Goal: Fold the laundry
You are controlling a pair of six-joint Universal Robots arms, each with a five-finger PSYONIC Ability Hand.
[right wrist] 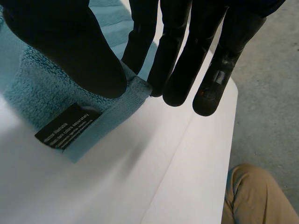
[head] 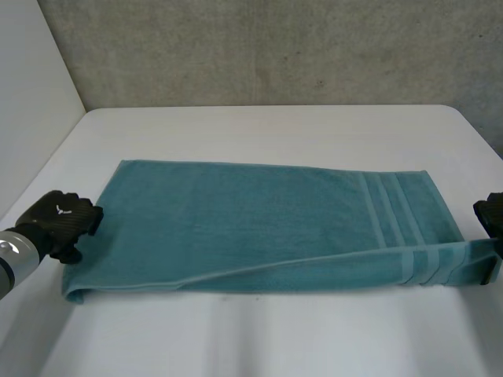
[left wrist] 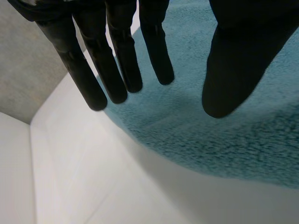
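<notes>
Towel (head: 267, 220), teal, lay lengthwise across the middle of the white table (head: 275, 126), striped band toward its right end. It was doubled, with the fold rounding its near left corner.

Left hand (head: 63, 224) sat at the towel's left short edge. In the left wrist view its fingers (left wrist: 117, 60) were straight and close together, the thumb (left wrist: 238, 65) set well apart from them. Fingertips hung over the towel's edge with nothing held between them.

Right hand (head: 491, 216) was at the towel's near right corner. In the right wrist view the thumb (right wrist: 70, 42) and one finger pinched the hemmed corner between them; the other fingers were straight alongside, slightly spread. A black label (right wrist: 65, 131) showed on the towel just beside the pinch.

A person's knee (right wrist: 254, 196) in tan cloth stood beyond the table edge.
</notes>
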